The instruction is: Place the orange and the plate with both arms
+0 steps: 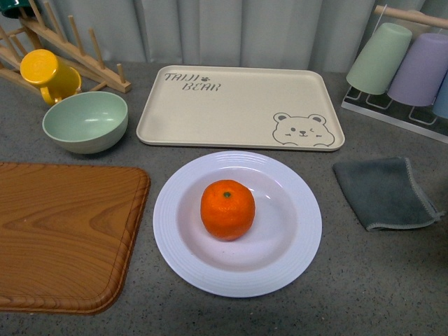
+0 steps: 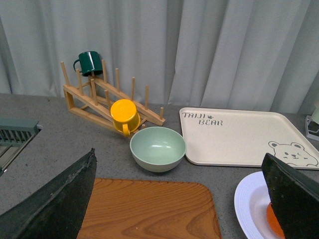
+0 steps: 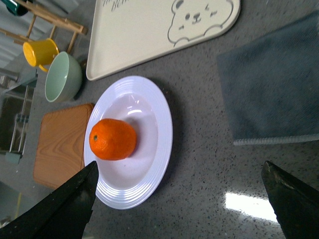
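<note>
The orange sits in the middle of the white ridged plate on the grey counter, in front of the beige bear tray. Only the tip of my right gripper shows in the front view, at the right edge. My left gripper is open and empty, held above the wooden board; the plate's edge and a sliver of the orange show beside one finger. My right gripper is open and empty, above bare counter near the plate, with the orange on it.
A wooden board lies left of the plate. A pale green bowl, yellow mug and wooden rack stand at the back left. The bear tray lies behind. A grey cloth lies at the right, cups on a rack behind it.
</note>
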Motion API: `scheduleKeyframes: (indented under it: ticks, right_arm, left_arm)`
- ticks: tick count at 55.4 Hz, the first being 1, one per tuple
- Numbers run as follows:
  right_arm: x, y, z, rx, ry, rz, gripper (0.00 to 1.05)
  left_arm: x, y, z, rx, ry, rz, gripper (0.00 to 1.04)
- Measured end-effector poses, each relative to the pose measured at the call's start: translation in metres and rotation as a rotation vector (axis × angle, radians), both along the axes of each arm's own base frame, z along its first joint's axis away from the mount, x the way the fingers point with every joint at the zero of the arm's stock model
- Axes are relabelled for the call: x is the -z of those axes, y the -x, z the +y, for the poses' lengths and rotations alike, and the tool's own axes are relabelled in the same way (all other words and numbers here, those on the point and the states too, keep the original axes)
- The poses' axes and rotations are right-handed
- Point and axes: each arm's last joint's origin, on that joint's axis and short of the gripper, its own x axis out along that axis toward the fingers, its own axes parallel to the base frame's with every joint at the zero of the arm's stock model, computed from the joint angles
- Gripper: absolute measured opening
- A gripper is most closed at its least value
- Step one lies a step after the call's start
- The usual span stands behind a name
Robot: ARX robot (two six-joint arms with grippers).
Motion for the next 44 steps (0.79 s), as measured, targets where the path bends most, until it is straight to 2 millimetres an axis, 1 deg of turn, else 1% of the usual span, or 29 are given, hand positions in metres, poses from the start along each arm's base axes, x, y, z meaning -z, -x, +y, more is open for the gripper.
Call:
scheduleKeyframes:
  ticks: [10, 26, 34, 42, 44]
  right_arm:
    - [0.033, -0.016, 0.014, -0.076, -0.036, 0.1, 0.96]
    - [0.072, -0.039, 0.047, -0.143, -0.09, 0.189, 0.96]
    - [0.086, -0.05, 0.061, -0.144, -0.133, 0.211, 0.96]
    - [0.09, -0.062, 0.074, -0.152, -0.158, 0.195, 0.96]
    - [0.09, -0.068, 0.078, -0.149, -0.173, 0.195, 0.96]
  left_arm:
    - [0.0, 0.0, 0.0, 0.0, 0.0, 0.0, 0.98]
    - [0.0, 0.0, 0.0, 0.0, 0.0, 0.0, 0.98]
    - [0.0, 0.0, 0.0, 0.0, 0.0, 0.0, 0.98]
    - [0.0, 0.0, 0.0, 0.0, 0.0, 0.0, 0.98]
    - [0.0, 0.0, 0.0, 0.0, 0.0, 0.0, 0.98]
